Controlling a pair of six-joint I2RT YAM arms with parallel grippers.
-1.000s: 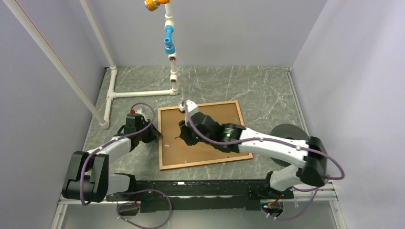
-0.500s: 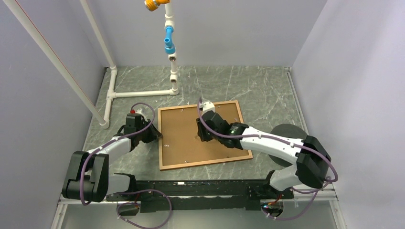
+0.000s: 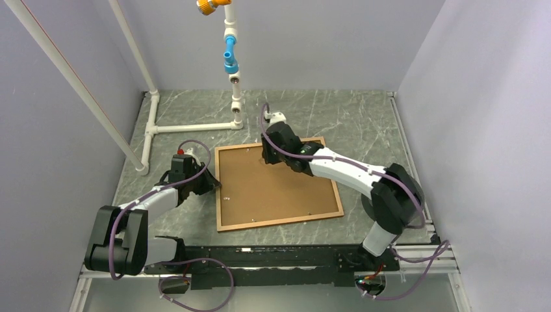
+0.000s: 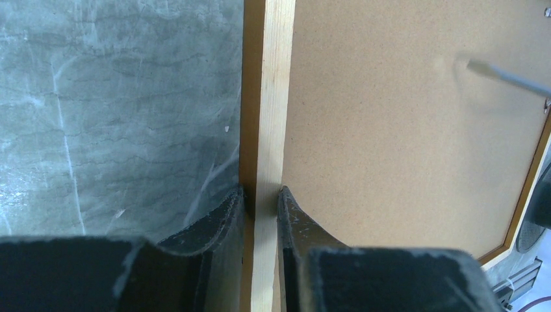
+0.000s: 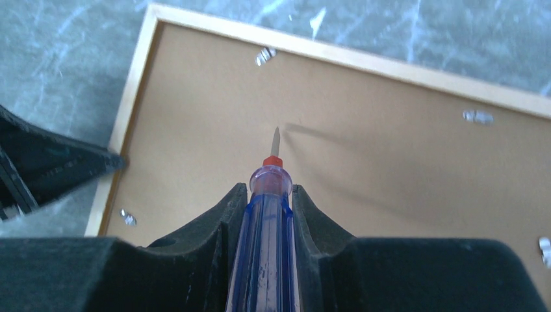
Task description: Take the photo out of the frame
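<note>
The frame (image 3: 279, 221) lies face down on the table, its brown backing board (image 3: 273, 185) up. The photo is hidden beneath that board. My left gripper (image 3: 211, 185) is shut on the frame's left rail (image 4: 273, 97), one finger outside and one on the board side (image 4: 261, 195). My right gripper (image 3: 268, 155) hovers over the frame's far edge, shut on a blue-handled screwdriver (image 5: 268, 221). The tool's tip (image 5: 275, 136) points at the backing board (image 5: 364, 162) and its blade (image 4: 507, 78) shows in the left wrist view.
Small metal clips (image 5: 264, 56) (image 5: 477, 116) (image 5: 127, 218) sit along the board's edges. A white pipe structure (image 3: 188, 127) with a blue fitting (image 3: 230, 55) stands at the back left. Grey walls close in the table on three sides.
My right arm has swung the screwdriver from the board's middle-left up to the frame's far edge. The left gripper has stayed on the left rail.
</note>
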